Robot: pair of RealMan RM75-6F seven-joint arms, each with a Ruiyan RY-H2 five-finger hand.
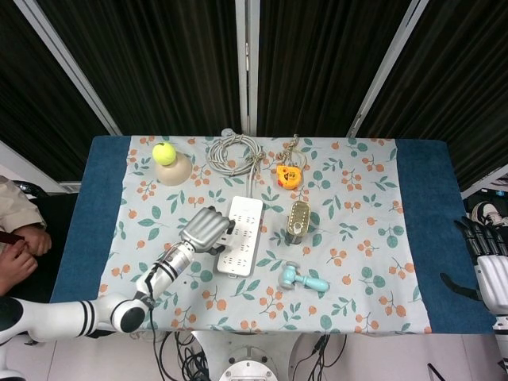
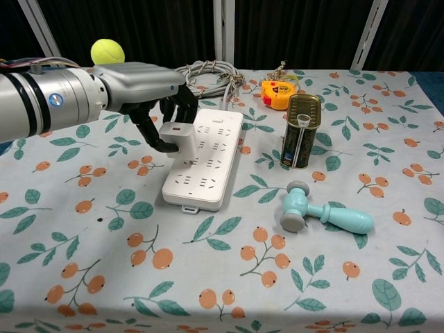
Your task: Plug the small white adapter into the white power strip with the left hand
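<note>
From the head view, the left hand [image 1: 206, 228] sits over the white power strip's [image 1: 242, 235] left edge, with a tin can [image 1: 298, 220] and teal toy hammer [image 1: 302, 279] nearby; the right hand [image 1: 490, 270] hangs off-table, fingers apart. Chest view: left hand [image 2: 149, 90] pinches the small white adapter [image 2: 177, 134] against the strip [image 2: 207, 156].
</note>
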